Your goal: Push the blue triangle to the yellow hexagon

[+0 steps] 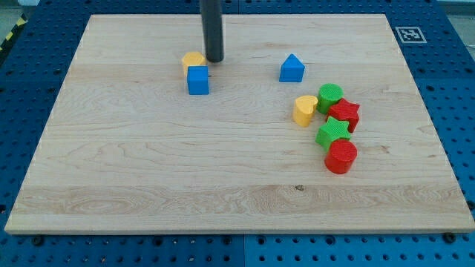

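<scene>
Wooden board [148, 185]: my bare tip [214, 60] grips nothing near the top edge, beside the yellow plastic hexagon [192, 61], blue plastic triangle [292, 69] unmoved.

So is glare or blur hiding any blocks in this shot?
Camera view: even, soft lighting, no glare on the wooden board; blue triangle block sharp; yellow hexagon block partly hidden behind blue cube, beside my tip; shadows faint.

Pale wooden board [148, 170] with matt plastic-looking blocks

A smooth, lightly grained wood surface is shown, resting on a blue perforated table [453, 89] that appears to be painted metal. The blue triangle [292, 69], yellow hexagon [194, 61] and red cylinder [341, 157] are seen as smooth, matt plastic. The rod above my tip [214, 60] is seen as dark and dull.
</scene>
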Robot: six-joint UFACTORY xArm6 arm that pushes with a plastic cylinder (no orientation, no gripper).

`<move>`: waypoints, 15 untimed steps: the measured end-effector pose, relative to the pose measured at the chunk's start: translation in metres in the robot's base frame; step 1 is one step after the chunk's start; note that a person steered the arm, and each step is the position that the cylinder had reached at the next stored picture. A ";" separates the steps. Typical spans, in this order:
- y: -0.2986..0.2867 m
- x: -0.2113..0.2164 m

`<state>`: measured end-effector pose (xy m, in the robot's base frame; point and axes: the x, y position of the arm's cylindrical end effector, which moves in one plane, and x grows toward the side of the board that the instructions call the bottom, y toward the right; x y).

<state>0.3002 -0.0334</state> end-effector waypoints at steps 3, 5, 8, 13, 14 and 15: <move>0.244 0.050; 0.095 0.041; 0.120 0.019; 0.075 0.005; 0.062 -0.025; 0.016 -0.028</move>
<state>0.2725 -0.0178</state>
